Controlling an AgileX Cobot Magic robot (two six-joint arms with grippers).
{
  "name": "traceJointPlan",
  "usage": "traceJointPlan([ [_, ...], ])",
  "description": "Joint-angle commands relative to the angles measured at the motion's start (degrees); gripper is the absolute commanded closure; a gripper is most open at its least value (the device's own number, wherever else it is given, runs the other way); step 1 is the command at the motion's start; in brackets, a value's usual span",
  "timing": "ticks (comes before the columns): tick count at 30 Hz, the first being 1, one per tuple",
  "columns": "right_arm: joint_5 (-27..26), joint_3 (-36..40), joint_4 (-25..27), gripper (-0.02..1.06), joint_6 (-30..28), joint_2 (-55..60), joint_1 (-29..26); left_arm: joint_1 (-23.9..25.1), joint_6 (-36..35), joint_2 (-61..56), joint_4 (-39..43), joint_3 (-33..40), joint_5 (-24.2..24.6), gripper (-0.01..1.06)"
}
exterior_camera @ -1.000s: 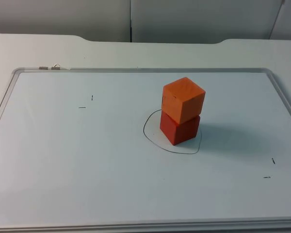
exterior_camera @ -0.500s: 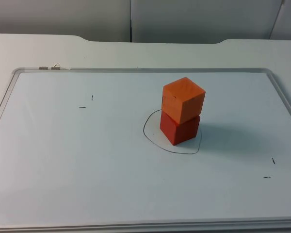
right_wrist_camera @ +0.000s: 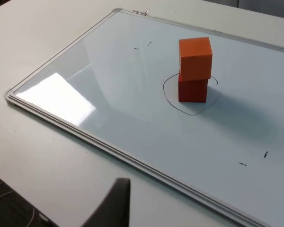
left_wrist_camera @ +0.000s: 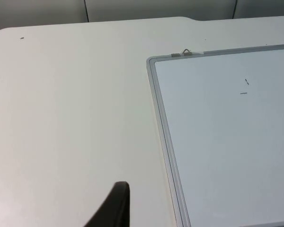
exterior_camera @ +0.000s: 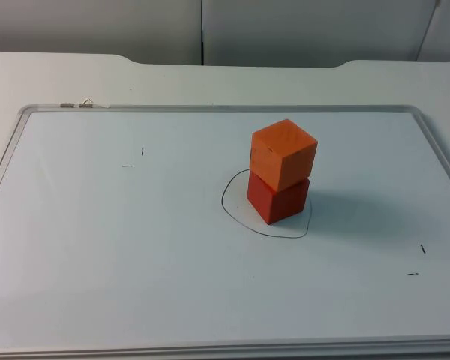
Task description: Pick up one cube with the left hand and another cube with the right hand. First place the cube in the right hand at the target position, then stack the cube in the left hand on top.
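Note:
An orange cube point(exterior_camera: 284, 154) sits on a red cube point(exterior_camera: 278, 199), slightly twisted against it, inside a hand-drawn pen outline point(exterior_camera: 229, 206) on the whiteboard. The right wrist view shows the same stack from a distance: orange cube point(right_wrist_camera: 195, 57) over red cube point(right_wrist_camera: 193, 90). My right gripper point(right_wrist_camera: 114, 205) hangs back over the bare table outside the whiteboard's near edge, well away from the stack. My left gripper point(left_wrist_camera: 114, 208) waits above the bare table beside the whiteboard's left edge. Neither gripper holds or touches anything.
The whiteboard has a raised metal frame point(exterior_camera: 210, 108) and a small clip point(exterior_camera: 76, 104) at its back left corner. Short pen marks point(exterior_camera: 133, 157) lie on its left half and more marks point(exterior_camera: 418, 261) at its front right. The grey partition wall point(exterior_camera: 202, 30) ends the table.

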Motion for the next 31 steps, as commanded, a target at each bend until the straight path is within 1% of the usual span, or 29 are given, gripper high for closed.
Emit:
traceJointPlan([
  [1,0.0,0.5,0.0,0.00,0.0,-0.2,0.0,0.3,-0.2,-0.3,-0.2,0.5,-0.1,0.00],
  [3,0.0,0.5,0.1,0.00,0.0,-0.2,-0.2,0.3,-0.2,-0.3,-0.2,0.5,-0.1,0.00],
  [5,0.0,0.5,0.1,0.00,0.0,-0.2,-2.4,0.3,-0.2,-0.3,-0.2,0.5,-0.1,0.00],
  [6,0.0,0.5,0.1,0.00,0.0,-0.2,-2.4,0.3,-0.2,-0.3,-0.2,0.5,-0.1,0.00],
  [7,0.0,0.5,0.1,0.00,0.0,-0.2,-3.8,0.3,-0.2,-0.3,-0.2,0.5,-0.1,0.00],
  [10,0.0,0.5,0.1,0.00,0.0,-0.2,-10.4,0.3,-0.2,-0.3,-0.2,0.5,-0.1,0.00],
  [11,0.0,0.5,0.1,0.00,0.0,-0.2,-10.4,0.3,-0.2,-0.3,-0.2,0.5,-0.1,0.00],
  [16,0.0,0.5,0.1,0.00,0.0,-0.2,-21.6,0.3,-0.2,-0.3,-0.2,0.5,-0.1,0.00],
  [17,0.0,0.5,0.1,0.00,0.0,-0.2,-21.6,0.3,-0.2,-0.3,-0.2,0.5,-0.1,0.00],
  [21,0.0,0.5,0.1,0.00,0.0,-0.2,-26.8,0.3,-0.2,-0.3,-0.2,0.5,-0.1,0.00],
  [31,0.0,0.5,0.1,0.00,0.0,-0.2,-31.6,0.3,-0.2,-0.3,-0.2,0.5,-0.1,0.00],
])
